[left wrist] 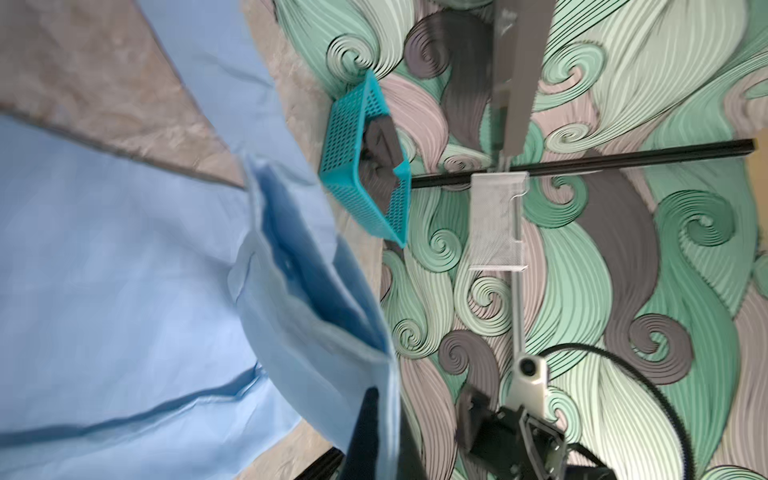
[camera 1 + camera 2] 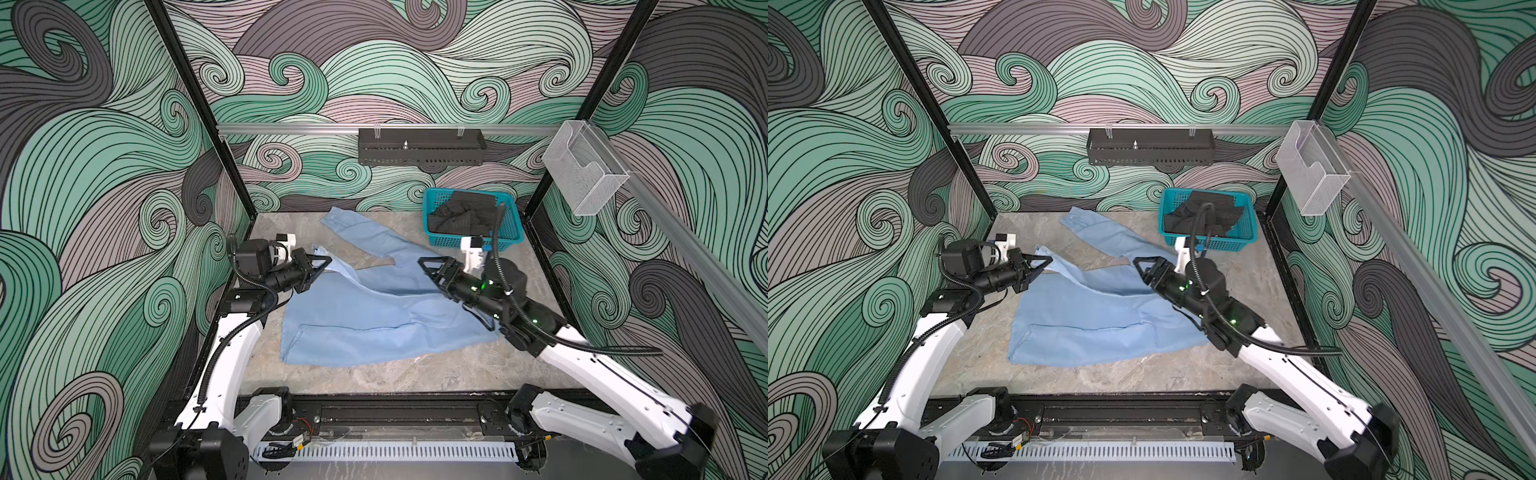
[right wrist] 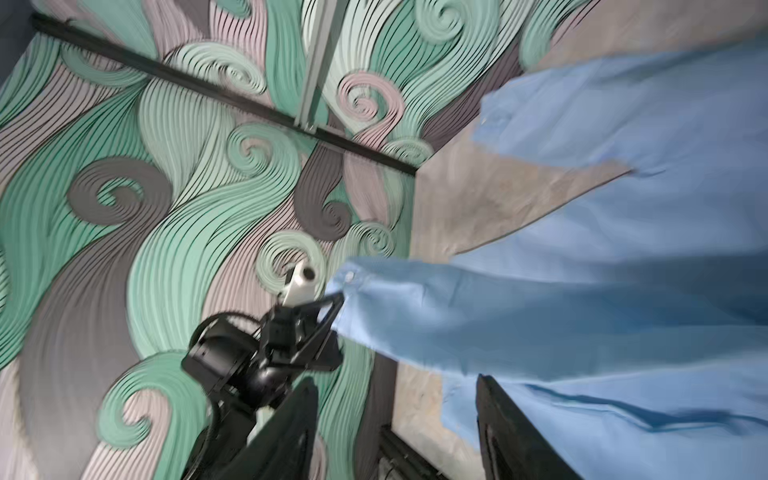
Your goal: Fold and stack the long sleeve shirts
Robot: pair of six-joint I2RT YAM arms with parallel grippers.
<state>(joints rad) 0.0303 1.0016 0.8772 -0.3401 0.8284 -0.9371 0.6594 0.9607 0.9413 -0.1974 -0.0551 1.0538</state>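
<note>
Left gripper point(image 2: 327, 261) jaws are being pressed together on the buttoned cuff point(image 3: 352, 284) of a light blue thin woven long sleeve shirt point(image 2: 353, 320), and that cuff is being held just off the grey marbled tabletop point(image 2: 374, 378). Right gripper point(image 2: 424, 264) jaws are being shown apart in the right wrist view, with nothing between them; it is hovering over the upper edge of the shirt's body.

Nearest the arm bases, a side edge of the shirt is lying fairly flat, with the body spread between the two arms. Further back, the held sleeve is running from the left gripper down toward the shirt's middle, so its long axis is pointing roughly at the right gripper. Beyond both grippers, the free sleeve point(image 2: 365, 237) is lying stretched toward the back wall, its root just beside the right gripper. Farthest, a teal plastic mesh basket point(image 2: 428, 216) holding a dark crumpled garment point(image 2: 457, 218) is standing in the back right corner.

Folding the held sleeve across is judged the left arm's job, since the body is lying to its right and nearer the front.
</note>
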